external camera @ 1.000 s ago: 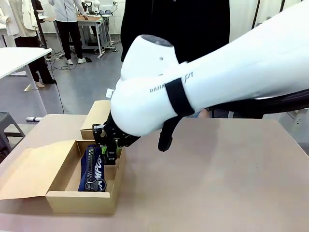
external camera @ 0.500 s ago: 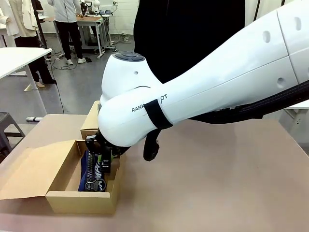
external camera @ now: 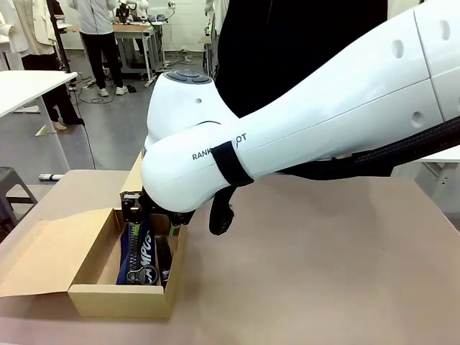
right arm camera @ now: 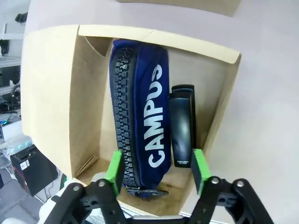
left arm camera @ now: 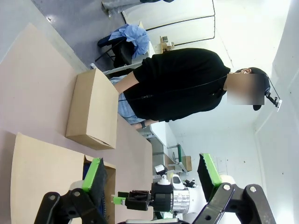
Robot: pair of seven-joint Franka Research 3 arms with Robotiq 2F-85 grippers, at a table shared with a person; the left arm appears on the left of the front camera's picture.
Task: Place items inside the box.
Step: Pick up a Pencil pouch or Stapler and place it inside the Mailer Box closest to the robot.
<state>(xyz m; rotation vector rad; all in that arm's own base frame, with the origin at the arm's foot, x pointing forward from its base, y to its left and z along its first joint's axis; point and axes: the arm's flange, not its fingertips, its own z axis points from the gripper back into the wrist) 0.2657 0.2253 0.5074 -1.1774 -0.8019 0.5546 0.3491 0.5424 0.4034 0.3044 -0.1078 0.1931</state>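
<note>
- Box [external camera: 86, 298] at the near edge of the surface, lid flap [external camera: 43, 251] lying open. The blue pouch [right arm camera: 145, 116] and black stapler [right arm camera: 181, 123] lie side by side inside.
- Right tool [right arm camera: 156, 161] hangs just over them, spread wide and holding nothing. Left tool [left arm camera: 152, 170] is also spread and holding nothing.
- Risk: lifting off crooked could snag the box wall or the pouch and drag it.
- Writing: white "CAMPUS" on the pouch. The stapler's print is too small to read. The right arm [external camera: 323, 108] shows "RANK…OT".

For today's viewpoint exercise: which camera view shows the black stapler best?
The right wrist view: the black stapler lies in full view in the cardboard box, beside the navy CAMPUS pouch. The front view catches a dark sliver of it beside the pouch.
</note>
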